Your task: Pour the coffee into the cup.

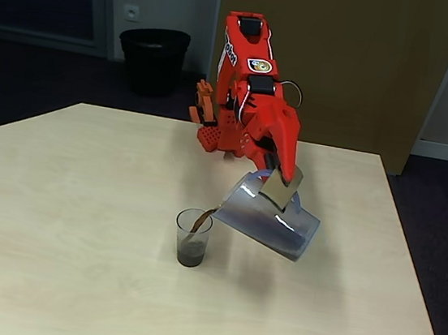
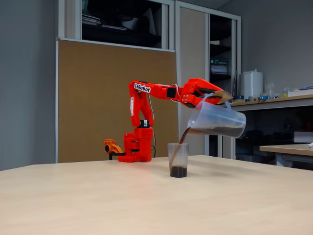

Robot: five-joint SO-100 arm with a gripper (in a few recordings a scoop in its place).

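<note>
The red arm's gripper (image 1: 281, 183) (image 2: 218, 96) is shut on the flat handle of a translucent greyish jug (image 1: 271, 217) (image 2: 217, 121). The jug hangs tilted above the table, spout down toward the left in both fixed views. A thin stream of dark coffee (image 1: 201, 221) (image 2: 183, 137) runs from the spout into the cup (image 1: 192, 237) (image 2: 178, 159). This small clear tumbler stands upright on the table and holds dark liquid in its lower part. More coffee lies along the jug's lower wall.
The light wooden table (image 1: 78, 223) (image 2: 98, 200) carries the arm's red base (image 1: 215, 138) (image 2: 134, 152) at its far edge. A black bin (image 1: 152, 59) stands on the floor behind. A brown board (image 2: 98, 98) is behind the arm.
</note>
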